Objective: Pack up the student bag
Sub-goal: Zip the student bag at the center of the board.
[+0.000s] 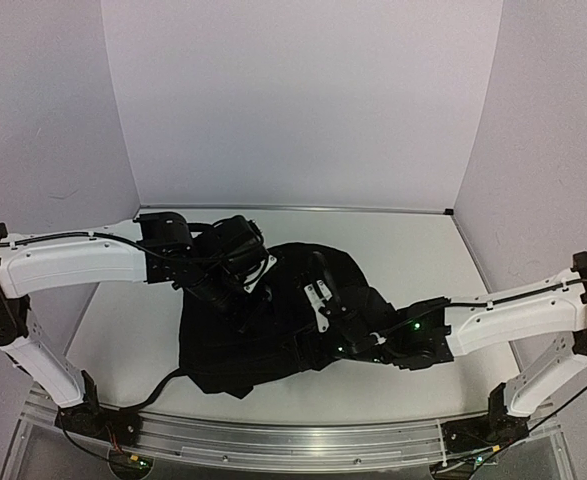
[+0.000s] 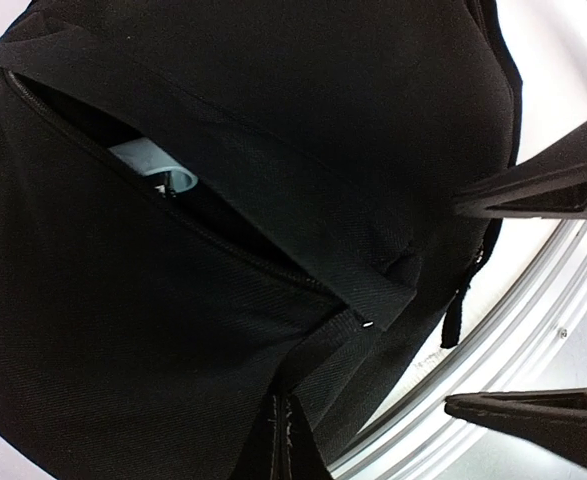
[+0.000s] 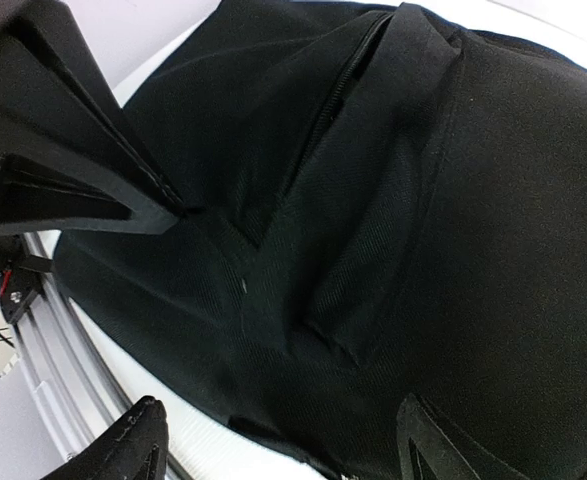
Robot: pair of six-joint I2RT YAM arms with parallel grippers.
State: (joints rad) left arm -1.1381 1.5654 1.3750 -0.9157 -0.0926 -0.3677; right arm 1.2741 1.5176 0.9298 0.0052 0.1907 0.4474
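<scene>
Student bag (image 2: 323, 130), pale grey item (image 2: 145, 160), perhaps lining, inside.

Narrow far strip of flat white tabletop (image 1: 403, 240) open behind large black fabric backpack (image 1: 223, 355), which fills the middle under white left arm (image 1: 73, 263) and white right arm (image 1: 513, 318); white panel walls (image 1: 303, 100) close three sides, ribbed aluminium rail (image 1: 273, 440) lines near edge.

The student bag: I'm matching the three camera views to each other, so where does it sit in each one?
Top external: the student bag lies in the middle of the picture.
Left wrist: the bag fills the left and centre, with a zip gaping at upper left.
Right wrist: the bag fills the centre and right.
Shared landmark: the metal rail beside the bag, at the bottom, lower right and lower left.
</scene>
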